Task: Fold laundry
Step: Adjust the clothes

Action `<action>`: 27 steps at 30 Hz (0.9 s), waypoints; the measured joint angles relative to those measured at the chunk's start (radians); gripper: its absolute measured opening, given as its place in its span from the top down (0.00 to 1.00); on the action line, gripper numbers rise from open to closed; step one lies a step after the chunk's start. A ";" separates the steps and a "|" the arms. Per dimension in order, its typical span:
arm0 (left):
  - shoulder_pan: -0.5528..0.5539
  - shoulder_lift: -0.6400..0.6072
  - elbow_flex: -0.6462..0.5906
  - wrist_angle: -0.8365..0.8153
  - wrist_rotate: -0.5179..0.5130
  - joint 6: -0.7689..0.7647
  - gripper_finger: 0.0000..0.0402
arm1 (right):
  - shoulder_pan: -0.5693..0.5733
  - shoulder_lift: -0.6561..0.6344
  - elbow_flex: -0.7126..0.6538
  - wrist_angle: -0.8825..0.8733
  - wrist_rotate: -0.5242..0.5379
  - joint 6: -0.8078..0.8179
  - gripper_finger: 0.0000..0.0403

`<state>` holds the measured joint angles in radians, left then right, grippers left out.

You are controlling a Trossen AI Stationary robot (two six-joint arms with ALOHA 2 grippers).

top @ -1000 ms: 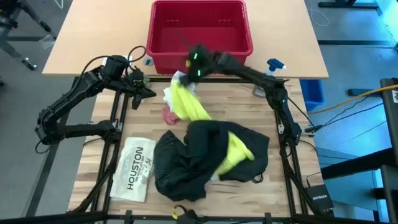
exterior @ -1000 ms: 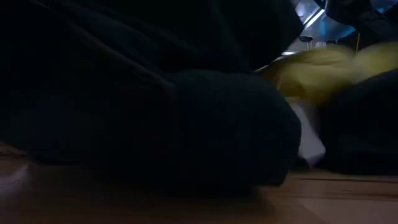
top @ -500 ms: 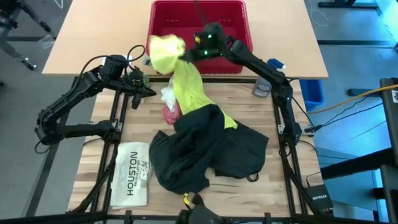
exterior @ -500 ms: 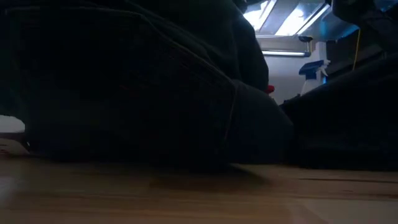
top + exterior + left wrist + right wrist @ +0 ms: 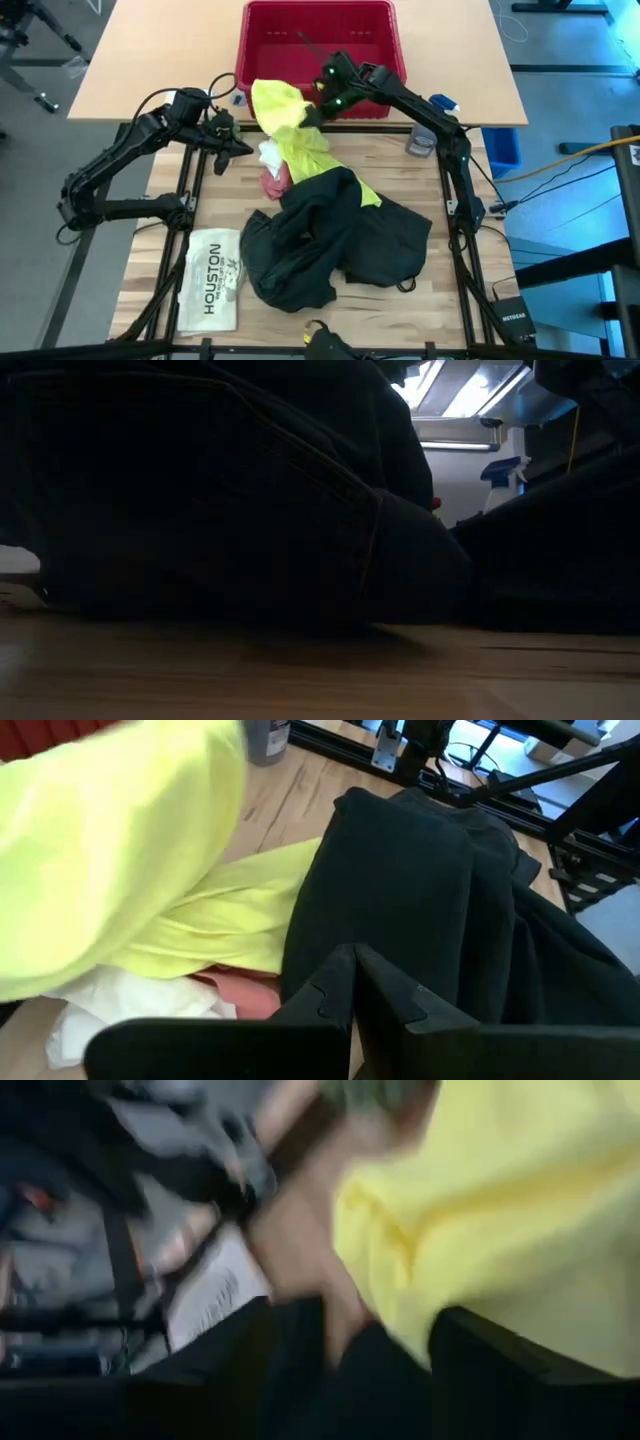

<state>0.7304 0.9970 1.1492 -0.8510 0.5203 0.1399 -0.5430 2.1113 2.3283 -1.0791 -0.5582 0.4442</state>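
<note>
The bright yellow T-shirt [image 5: 290, 130] hangs bunched in front of the basket. Its lower end runs under the black trousers [image 5: 330, 240], which lie heaped mid-table. A small white cloth [image 5: 270, 155] and a pink cloth [image 5: 272, 182] lie beside the shirt, on the left. My right gripper [image 5: 312, 110] hovers at the shirt's upper part. Its fingers stand apart in the right wrist view, with yellow cloth [image 5: 500, 1210] beside them. My left gripper [image 5: 240, 150] waits shut at the far left, with nothing in it [image 5: 355, 985]. My right gripper is open right beside the yellow T-shirt's upper part [image 5: 300, 118], coming at it from the far right and slanting down. The wrist view is blurred, so I cannot tell whether a finger touches the cloth.
The red plastic basket [image 5: 260, 60] stands at the far edge, just behind the shirt. A flat white item printed HOUSTON [image 5: 212, 280] lies near the front left. A spray bottle [image 5: 440, 105] and a small grey container [image 5: 420, 145] stand far right. The trousers [image 5: 250, 490] fill the low view.
My right gripper rose toward the far edge over the basket with the yellow T-shirt, drawing its lower part out from among the trousers. It then came back a little nearer and lower. The shirt's upper end has sagged in front of the basket.
</note>
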 joint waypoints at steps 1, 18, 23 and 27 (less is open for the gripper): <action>-0.003 0.000 0.000 -0.006 0.001 0.000 1.00 | 0.005 -0.003 0.000 -0.081 0.037 -0.022 0.32; -0.011 -0.058 -0.126 -0.024 0.082 0.071 1.00 | 0.213 -0.130 0.001 -0.454 0.557 0.054 0.45; -0.011 -0.071 -0.154 -0.022 0.113 0.096 1.00 | 0.320 -0.127 0.000 -0.328 0.624 0.160 0.45; -0.011 -0.082 -0.168 -0.020 0.149 0.104 1.00 | 0.415 -0.106 0.001 -0.180 0.766 0.266 0.45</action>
<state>0.7193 0.9147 0.9810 -0.8713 0.6695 0.2440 -0.1280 2.0051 2.3291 -1.2594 0.2078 0.7105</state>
